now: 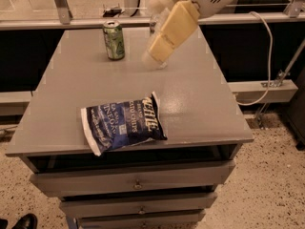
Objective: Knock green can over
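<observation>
The green can (113, 40) stands upright at the back left of the grey table (200, 104); it has pale mottled markings and a silver top. My gripper (154, 55) hangs from the white arm at the top and points down and to the left over the back middle of the table. It is to the right of the can and apart from it. The clear water bottle is almost wholly hidden behind the gripper.
A blue chip bag (123, 123) lies flat near the table's front left. The table has drawers (137, 184) below. A rail (71, 22) runs behind the table. A cable (268, 56) hangs at the right, and a shoe (23, 221) shows at the bottom left.
</observation>
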Robot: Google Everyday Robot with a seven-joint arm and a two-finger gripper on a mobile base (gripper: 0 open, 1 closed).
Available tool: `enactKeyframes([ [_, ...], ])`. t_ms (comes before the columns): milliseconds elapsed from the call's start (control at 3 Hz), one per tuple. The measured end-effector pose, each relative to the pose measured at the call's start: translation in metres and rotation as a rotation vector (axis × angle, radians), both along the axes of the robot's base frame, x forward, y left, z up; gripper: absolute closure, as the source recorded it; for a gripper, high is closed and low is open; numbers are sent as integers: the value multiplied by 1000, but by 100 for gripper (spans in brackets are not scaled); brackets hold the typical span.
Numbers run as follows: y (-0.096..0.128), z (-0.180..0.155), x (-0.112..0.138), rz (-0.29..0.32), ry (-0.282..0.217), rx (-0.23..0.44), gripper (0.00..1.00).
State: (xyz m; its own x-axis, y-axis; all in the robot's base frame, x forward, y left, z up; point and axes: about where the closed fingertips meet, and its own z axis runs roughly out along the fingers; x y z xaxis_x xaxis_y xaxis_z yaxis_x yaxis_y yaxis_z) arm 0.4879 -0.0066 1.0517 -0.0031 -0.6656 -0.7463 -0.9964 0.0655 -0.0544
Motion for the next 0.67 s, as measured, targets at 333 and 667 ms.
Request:
enactKeyframes([
  [333,20,-2,58,-38,-166,-8,0],
  [667,38,2,109,-90,-265,8,0],
])
